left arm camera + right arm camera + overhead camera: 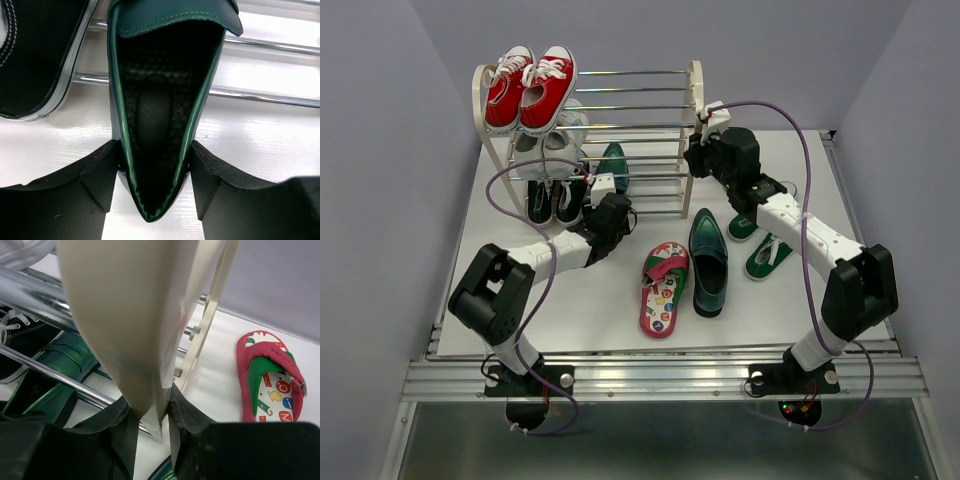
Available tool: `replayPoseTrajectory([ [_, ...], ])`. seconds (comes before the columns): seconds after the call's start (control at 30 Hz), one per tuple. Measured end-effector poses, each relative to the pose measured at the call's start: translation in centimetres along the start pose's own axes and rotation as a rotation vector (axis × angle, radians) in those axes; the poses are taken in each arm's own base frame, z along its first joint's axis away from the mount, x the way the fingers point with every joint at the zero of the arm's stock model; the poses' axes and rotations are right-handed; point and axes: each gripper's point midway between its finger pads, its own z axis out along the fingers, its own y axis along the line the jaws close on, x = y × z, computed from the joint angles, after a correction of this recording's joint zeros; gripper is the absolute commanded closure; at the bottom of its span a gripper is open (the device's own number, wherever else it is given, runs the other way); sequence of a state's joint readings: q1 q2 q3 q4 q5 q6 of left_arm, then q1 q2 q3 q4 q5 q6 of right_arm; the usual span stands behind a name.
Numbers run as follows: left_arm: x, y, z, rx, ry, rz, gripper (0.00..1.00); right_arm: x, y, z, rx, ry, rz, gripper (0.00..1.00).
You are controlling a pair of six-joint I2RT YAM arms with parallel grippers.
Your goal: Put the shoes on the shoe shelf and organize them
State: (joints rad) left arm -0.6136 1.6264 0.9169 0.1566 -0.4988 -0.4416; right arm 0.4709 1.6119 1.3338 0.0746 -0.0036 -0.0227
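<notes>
The shoe shelf [694,90] stands at the back left. One dark green loafer [613,164] lies on its bottom rods, toe inward. My left gripper [609,212] is shut on that loafer's heel; in the left wrist view the gripper [155,170] has a finger against each side of the loafer [160,90]. My right gripper [706,152] is shut on the shelf's right cream side frame [130,315], clamped between the fingers [120,435]. The other loafer [708,262] and a pink flip-flop [663,288] lie on the table. Green sneakers [769,256] lie partly under my right arm.
Red sneakers [528,88] sit on the top tier, white sneakers [560,135] on the middle, black sneakers [552,200] on the bottom left beside the loafer. Grey walls close in on both sides. The table's front edge runs just before the arm bases.
</notes>
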Motion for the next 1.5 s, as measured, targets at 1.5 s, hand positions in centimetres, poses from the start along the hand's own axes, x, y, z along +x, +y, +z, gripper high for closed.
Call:
replayPoseTrajectory([
  [1.5, -3.3, 0.3, 1.0, -0.073, -0.222, -0.173, 1.00, 0.0, -0.1, 0.0, -0.005, 0.001, -0.011, 0.91],
])
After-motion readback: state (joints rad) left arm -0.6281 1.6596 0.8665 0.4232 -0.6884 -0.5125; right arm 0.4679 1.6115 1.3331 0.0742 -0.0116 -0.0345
